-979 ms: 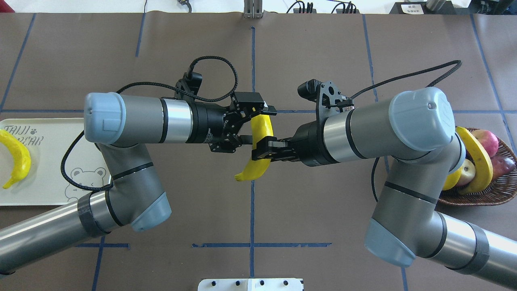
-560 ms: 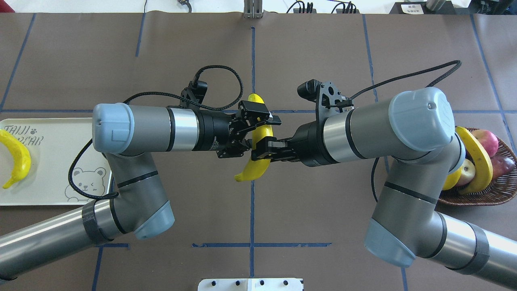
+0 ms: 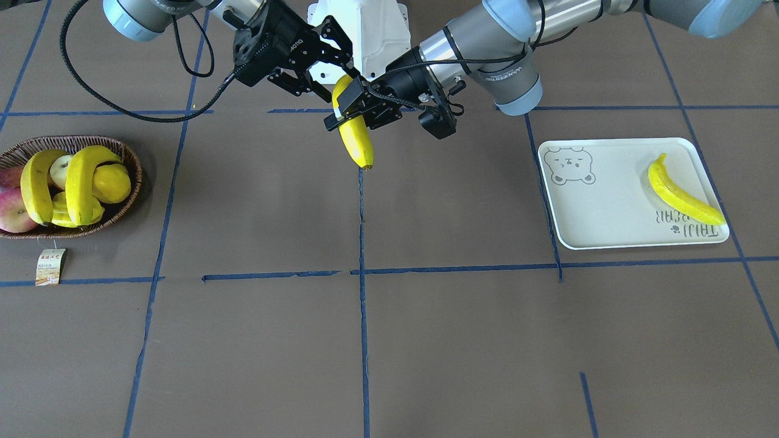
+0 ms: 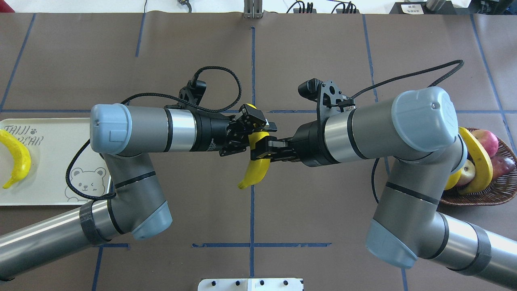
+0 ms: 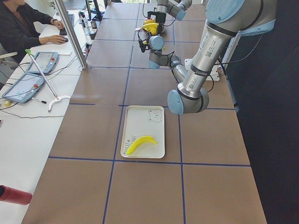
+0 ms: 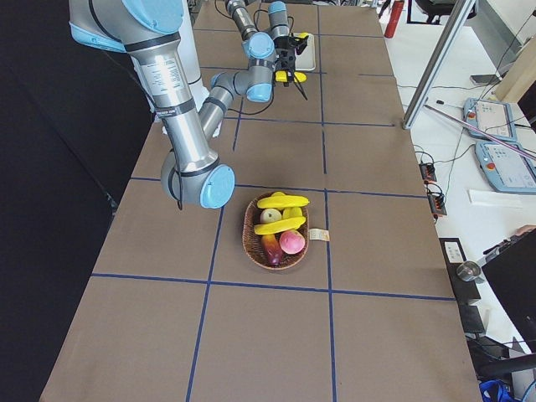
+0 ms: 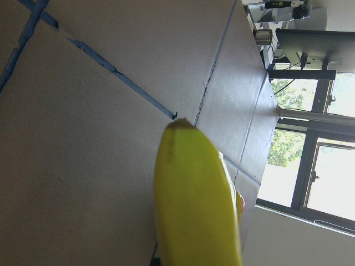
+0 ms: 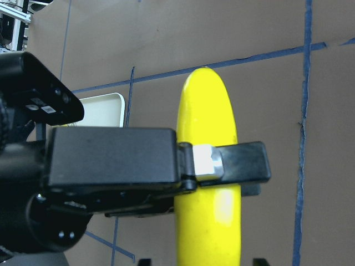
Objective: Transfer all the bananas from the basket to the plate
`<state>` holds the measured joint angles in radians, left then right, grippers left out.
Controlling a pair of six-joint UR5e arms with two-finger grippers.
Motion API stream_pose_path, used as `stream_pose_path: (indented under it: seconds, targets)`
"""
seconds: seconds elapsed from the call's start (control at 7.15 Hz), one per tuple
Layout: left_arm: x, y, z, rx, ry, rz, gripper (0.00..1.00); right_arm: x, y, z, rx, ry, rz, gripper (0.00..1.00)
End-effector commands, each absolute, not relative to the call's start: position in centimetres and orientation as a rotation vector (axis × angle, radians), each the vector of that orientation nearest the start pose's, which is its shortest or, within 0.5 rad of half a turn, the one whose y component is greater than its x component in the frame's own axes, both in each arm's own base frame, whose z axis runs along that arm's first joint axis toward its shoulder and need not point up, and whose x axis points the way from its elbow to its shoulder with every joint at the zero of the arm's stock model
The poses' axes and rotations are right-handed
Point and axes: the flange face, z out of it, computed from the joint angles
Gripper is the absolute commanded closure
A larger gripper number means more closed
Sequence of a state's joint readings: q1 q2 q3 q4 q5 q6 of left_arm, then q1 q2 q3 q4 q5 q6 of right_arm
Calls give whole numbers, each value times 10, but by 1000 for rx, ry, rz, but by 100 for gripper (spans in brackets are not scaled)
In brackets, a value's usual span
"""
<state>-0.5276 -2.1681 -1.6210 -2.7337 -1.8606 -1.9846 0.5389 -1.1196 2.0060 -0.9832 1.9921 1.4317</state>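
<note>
One banana [image 4: 255, 169] [image 3: 356, 143] [image 8: 208, 111] hangs in the air over the table's middle. My left gripper [image 4: 254, 127] [image 3: 353, 106] is shut on its lower part. My right gripper [image 4: 261, 148] [image 3: 335, 74] is open around it, higher up; in the right wrist view its fingertips stand clear on both sides. The left wrist view shows this banana [image 7: 197, 205]. A second banana [image 4: 18, 157] [image 3: 681, 198] lies on the plate [image 4: 52, 161] [image 3: 608, 207]. Two more bananas [image 3: 33, 182] [image 3: 79, 182] rest in the basket [image 3: 137, 176] [image 4: 497, 192].
The basket also holds red apples [image 3: 9, 210], a pale apple and a lemon [image 3: 112, 182]; its paper tag [image 3: 50, 266] lies beside it. The robot's white base [image 3: 377, 30] is behind the grippers. A person [image 5: 18, 23] sits at a side desk.
The left gripper, wide open a second ago, moved in around the banana's lower part and shut on it. The banana shifted slightly towards the robot. The right gripper opened wider.
</note>
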Motion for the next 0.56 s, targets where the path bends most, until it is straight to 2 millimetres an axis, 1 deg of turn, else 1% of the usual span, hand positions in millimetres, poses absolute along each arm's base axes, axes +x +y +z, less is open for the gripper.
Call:
stream_pose_path:
  seconds: [0.0, 0.14, 0.28, 0.42]
  targets:
    - [482, -405, 159, -98, 1813, -411, 100, -403, -352, 149, 161, -1481, 11, 0]
    - [477, -415, 170, -85, 1789, -439, 100, -392, -348, 149, 165, -1488, 10, 0]
    - [456, -447, 188, -47, 1695, -496, 100, -374, -336, 156, 161, -1488, 7, 0]
    - [438, -465, 218, -10, 1604, -495, 100, -355, -325, 164, 161, -1490, 5, 0]
